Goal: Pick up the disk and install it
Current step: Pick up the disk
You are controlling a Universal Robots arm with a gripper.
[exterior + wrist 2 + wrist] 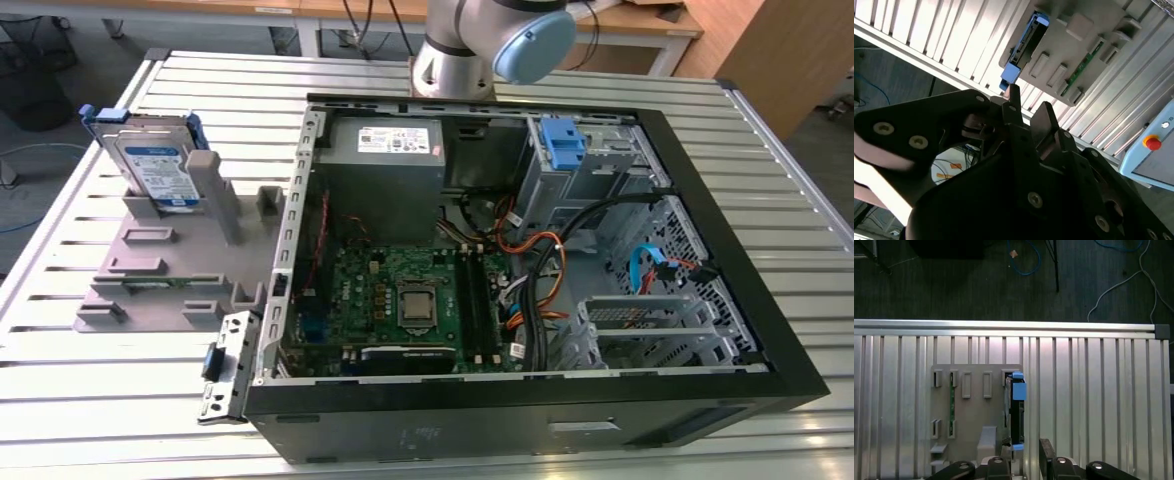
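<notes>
The disk [150, 165] is a silver drive with a white-and-blue label in a blue caddy. It stands on edge in a grey slotted holder [167, 265] on the table, at the exterior view's left, outside the computer case. In the first wrist view I look down on the disk [1015, 407] edge-on. My gripper [1024, 449] hangs high above it, open, with nothing between its fingers [1046, 452]. The second wrist view has the gripper [1029, 102] before the disk [1024, 42], well apart from it.
The open computer case [747, 330] lies flat beside the holder, with a motherboard [400, 300], a grey power supply [384, 150], a bare blue bracket [563, 142] in the drive bay and loose cables. The arm's base [461, 50] stands behind the case. The slatted table [1094, 390] ends just beyond the holder.
</notes>
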